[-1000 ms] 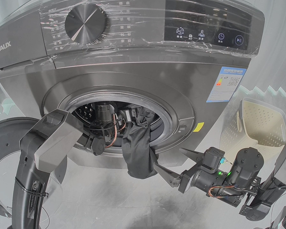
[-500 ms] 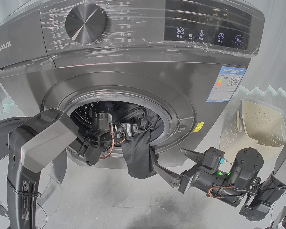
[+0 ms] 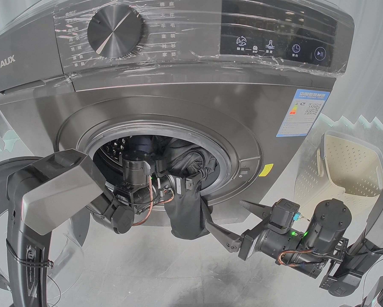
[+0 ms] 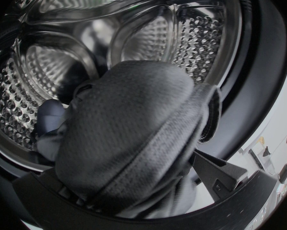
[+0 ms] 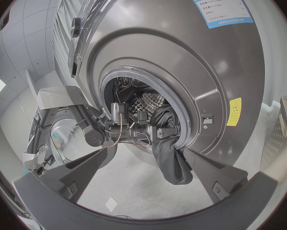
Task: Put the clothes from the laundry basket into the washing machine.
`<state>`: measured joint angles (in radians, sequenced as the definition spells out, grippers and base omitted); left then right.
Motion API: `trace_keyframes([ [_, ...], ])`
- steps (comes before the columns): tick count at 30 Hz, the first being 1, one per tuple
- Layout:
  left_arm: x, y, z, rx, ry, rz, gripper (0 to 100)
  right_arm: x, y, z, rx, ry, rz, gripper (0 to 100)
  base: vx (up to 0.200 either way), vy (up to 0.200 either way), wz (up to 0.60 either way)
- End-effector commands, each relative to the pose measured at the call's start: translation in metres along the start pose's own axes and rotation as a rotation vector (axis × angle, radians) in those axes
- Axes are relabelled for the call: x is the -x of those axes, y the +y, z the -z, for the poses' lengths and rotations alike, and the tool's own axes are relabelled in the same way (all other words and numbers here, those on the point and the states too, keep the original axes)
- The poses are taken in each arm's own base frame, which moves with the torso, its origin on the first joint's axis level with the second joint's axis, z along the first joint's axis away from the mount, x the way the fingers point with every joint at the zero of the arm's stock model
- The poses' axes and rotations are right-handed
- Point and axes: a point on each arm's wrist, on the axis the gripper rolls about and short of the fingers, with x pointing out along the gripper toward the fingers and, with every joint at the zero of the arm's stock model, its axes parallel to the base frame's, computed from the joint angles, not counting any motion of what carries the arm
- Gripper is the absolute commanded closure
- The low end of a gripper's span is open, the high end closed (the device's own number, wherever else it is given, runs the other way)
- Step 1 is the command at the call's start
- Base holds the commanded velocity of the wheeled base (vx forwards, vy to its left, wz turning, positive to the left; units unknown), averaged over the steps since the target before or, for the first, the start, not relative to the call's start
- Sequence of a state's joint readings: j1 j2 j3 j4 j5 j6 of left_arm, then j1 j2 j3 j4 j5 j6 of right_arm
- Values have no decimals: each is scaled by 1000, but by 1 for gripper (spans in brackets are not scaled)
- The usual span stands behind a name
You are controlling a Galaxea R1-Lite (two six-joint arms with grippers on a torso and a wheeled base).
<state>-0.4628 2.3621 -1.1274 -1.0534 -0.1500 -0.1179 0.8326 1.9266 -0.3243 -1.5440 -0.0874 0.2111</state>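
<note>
Currently, the washing machine [image 3: 178,94] stands with its door [image 3: 1,184] swung open on my left side. One dark garment [image 3: 185,212] is only partly loaded: its upper part sits bunched just inside the drum [image 4: 194,39], and the rest hangs out over the lower edge of the door ring [image 3: 236,163], down the front panel. The left gripper [image 3: 190,184] is at the mouth of the opening, right against the bunched cloth. In the left wrist view the fabric bulges up between its fingers, which look spread apart rather than pinched. One finger [image 4: 220,176] is plain to see; the other is mostly lost in shadow under the cloth. Something paler and bluish lies deeper in the drum behind the dark cloth; I cannot tell what it is. The right gripper [image 3: 225,213] sits low in front of the machine, jaws wide and holding nothing, with its lower finger at the hanging end of the garment. Contact there I cannot confirm. The laundry basket [image 3: 353,167] stands to my right of the machine, well apart from both grippers.
</note>
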Motion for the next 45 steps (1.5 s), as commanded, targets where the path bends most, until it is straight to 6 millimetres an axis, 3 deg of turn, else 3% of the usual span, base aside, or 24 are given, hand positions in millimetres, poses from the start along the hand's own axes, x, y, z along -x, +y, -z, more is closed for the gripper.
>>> trace_keyframes([
  [1, -1, -13, 3, -6, 0, 47, 0, -1, 0, 2, 0, 8, 1, 0, 0, 0, 0],
  [6, -12, -13, 18, -24, 25, 36, 0, -3, 2, 5, 1, 14, -5, 0, 0, 0, 0],
  [7, -12, -13, 19, -25, 26, 34, 100, -3, 2, 4, 1, 13, -4, 0, 0, 0, 0],
  [14, -21, 12, 9, -43, -19, -66, 100, -3, 3, 2, 0, 3, -9, 0, 0, 0, 0],
  [19, -29, 21, -11, -41, -103, -120, 100, -3, 3, 1, 0, -1, -10, 0, 0, 0, 0],
  [24, -51, 35, -44, 5, -287, -239, 100, -4, 3, 0, -1, -7, -10, 0, 0, 0, 0],
  [31, -70, 43, -67, 51, -447, -309, 100, -4, 3, 0, -1, -7, -11, 0, 0, 0, 0],
  [35, -69, 46, -63, 50, -420, -320, 100, -4, 3, 0, -1, -9, -10, 0, 0, 0, 0],
  [36, -68, 47, -59, 51, -397, -324, 0, -4, 4, 0, -1, -8, -13, 0, 0, 0, 0],
  [39, -58, 44, -54, 56, -339, -325, 0, -4, 3, 0, -1, -8, -12, 0, 0, 0, 0],
  [45, -17, 25, -62, 57, -123, -255, 0, -4, 3, 1, -1, -6, -11, 0, 0, 0, 0],
])
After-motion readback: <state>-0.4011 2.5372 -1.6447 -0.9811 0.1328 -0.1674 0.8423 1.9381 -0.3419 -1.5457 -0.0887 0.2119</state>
